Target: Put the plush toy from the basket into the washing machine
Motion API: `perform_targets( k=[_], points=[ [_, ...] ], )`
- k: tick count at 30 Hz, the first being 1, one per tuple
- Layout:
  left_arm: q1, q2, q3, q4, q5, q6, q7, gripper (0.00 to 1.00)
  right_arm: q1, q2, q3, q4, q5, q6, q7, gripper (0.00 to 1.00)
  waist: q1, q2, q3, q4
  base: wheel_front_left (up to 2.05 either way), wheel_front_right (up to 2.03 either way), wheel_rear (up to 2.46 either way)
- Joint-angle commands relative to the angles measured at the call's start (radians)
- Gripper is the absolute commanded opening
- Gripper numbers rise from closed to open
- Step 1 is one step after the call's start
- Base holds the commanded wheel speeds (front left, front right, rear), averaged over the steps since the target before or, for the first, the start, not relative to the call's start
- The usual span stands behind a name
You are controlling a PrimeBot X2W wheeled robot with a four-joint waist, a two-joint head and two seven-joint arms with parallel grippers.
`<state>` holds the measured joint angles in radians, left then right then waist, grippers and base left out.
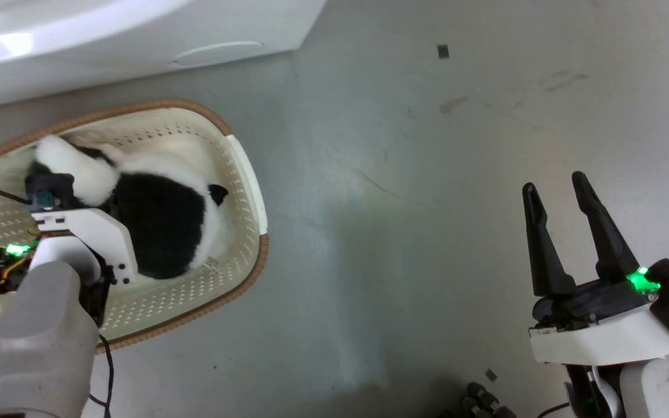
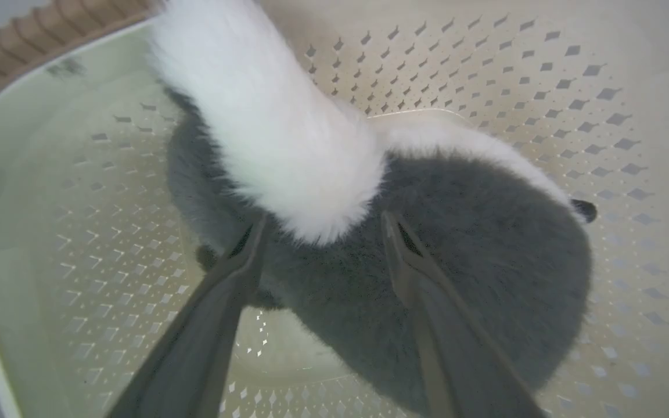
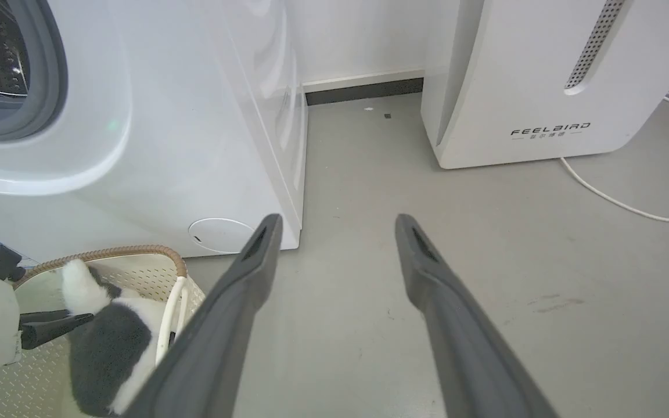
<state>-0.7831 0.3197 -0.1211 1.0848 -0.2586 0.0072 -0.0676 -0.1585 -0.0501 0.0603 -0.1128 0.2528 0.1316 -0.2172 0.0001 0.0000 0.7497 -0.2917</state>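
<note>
Plush toy [image 1: 160, 226] lies in basket [image 1: 195, 107]. Judged light, soft and squashy. Fur may slip, so pinch deep on the white limb [image 2: 276, 133]. Left gripper [image 2: 326, 220] spread, limb end between its fingertips, not yet clamped. Limb's length runs straight away from the fingers, black body beneath them. Right gripper [image 1: 554, 183] spread, empty, well apart.

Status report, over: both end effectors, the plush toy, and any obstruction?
Left end effector open, astride white limb of plush toy in basket. Right end effector open above floor. Toy not yet gripped; nothing lies on it.
</note>
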Motion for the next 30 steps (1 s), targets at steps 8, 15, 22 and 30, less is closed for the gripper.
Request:
perform_targets(
  k=[8,15,22,30],
  points=[
    [-0.114,0.047,-0.042,0.100,-0.008,0.008,-0.029,1.00,-0.044,0.000,-0.005,-0.008,0.026,-0.001,-0.026,1.00,-0.0001,0.0000,0.090,-0.043,0.00,0.00,0.00],
    [-0.179,0.057,-0.064,0.174,-0.027,0.008,-0.039,1.00,-0.065,0.000,0.003,-0.009,0.047,-0.001,-0.041,1.00,-0.0001,0.0000,0.145,-0.056,0.00,0.00,0.00],
    [-0.186,0.048,-0.097,0.194,-0.023,-0.036,-0.091,0.00,-0.070,0.000,0.013,-0.004,0.044,-0.001,-0.045,1.00,-0.0001,0.0000,0.152,-0.052,0.00,0.00,0.00],
    [-0.163,0.020,-0.103,0.197,-0.039,-0.048,-0.142,0.00,-0.072,0.000,0.010,0.002,0.022,-0.001,-0.045,1.00,-0.0001,0.0000,0.106,-0.029,0.00,0.00,0.00]
  ],
)
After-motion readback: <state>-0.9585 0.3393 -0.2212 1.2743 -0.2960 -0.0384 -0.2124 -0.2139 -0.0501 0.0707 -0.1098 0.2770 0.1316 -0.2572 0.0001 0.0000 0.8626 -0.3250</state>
